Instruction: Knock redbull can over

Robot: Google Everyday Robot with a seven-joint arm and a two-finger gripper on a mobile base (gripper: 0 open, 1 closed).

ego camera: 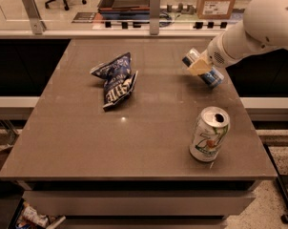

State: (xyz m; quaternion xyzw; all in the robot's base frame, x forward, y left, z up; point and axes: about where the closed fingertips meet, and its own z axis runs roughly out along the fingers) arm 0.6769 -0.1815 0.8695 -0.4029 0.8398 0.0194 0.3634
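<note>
1. The slim blue-and-silver metal redbull can (212, 78) is over the brown table (87, 137), just beyond the white-and-green 7UP can (208, 135).
2. It is tilted: its long axis slants, with the silver top up and to the left, away from the 7UP can, and the base lower and to the right.
3. The white arm's gripper (200, 66) lies against the redbull can's upper part; grasping or released, I cannot tell.
4. Count: one redbull can, one upright 7UP can, and crumpled blue snack bags (116, 80) far left of the 7UP can, one or two.
</note>
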